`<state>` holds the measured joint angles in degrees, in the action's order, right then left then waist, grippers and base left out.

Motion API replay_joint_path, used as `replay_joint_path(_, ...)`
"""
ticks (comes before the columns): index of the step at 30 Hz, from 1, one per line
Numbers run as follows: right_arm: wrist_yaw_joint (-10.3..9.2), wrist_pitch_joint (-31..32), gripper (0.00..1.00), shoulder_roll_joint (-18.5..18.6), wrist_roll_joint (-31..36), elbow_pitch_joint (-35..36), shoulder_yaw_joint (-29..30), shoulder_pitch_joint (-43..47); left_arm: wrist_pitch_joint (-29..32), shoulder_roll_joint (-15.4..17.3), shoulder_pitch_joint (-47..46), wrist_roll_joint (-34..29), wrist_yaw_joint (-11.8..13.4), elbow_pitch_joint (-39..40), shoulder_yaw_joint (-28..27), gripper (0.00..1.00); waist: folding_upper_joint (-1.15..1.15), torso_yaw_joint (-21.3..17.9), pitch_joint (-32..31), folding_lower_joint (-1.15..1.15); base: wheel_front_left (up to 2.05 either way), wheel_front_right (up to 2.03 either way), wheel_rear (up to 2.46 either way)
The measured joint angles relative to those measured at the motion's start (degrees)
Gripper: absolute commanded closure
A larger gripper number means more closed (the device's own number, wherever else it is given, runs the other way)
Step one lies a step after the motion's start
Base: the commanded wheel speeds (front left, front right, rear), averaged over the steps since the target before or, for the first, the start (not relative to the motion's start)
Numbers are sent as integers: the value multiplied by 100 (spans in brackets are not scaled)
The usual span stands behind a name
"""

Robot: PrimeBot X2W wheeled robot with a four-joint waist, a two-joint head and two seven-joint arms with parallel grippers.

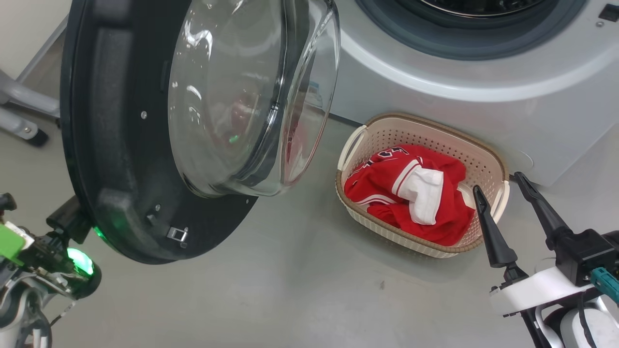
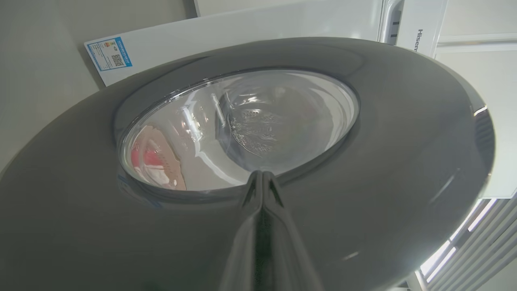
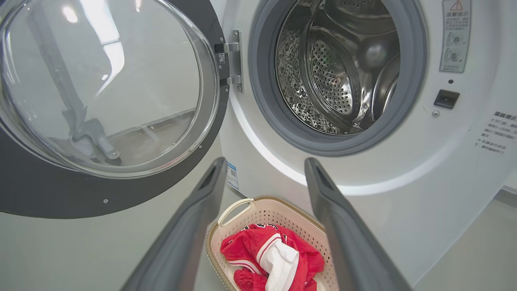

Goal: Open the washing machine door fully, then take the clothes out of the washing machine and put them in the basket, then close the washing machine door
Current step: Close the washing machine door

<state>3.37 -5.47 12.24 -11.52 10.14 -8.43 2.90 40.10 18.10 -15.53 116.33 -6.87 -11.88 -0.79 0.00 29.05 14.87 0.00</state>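
Clothes (image 1: 382, 186) are red with white stripes, basket (image 1: 435, 133) cream, door (image 1: 111, 145) black-rimmed.

From the head: steeply down over washing machine door (image 1: 111, 159) and basket (image 1: 435, 135). From the left wrist: close against the door's outer face. From the right wrist: low, facing the drum (image 3: 335, 72); door and basket shared with head.

door (image 2: 404, 161): glossy rim, glass | drum (image 3: 335, 76): steel | basket (image 1: 435, 135): plastic | clothes (image 1: 387, 183): cloth
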Motion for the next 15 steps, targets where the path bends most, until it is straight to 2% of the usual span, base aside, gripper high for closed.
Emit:
replay_joint_path(4, -3, -48, 0, -78, -7, -1, -36, -5, 115, -140, 115, 0, 0, 415, -41, 100, 0, -120, 18, 0, 0, 0, 0)
replay_joint_path(15, -52, -208, 0, -220, -58, -74, -91, -151, 369, -270, 383, -44, -1, 1090, -55, 100, 0, -543, 119, 0, 0, 0, 0)
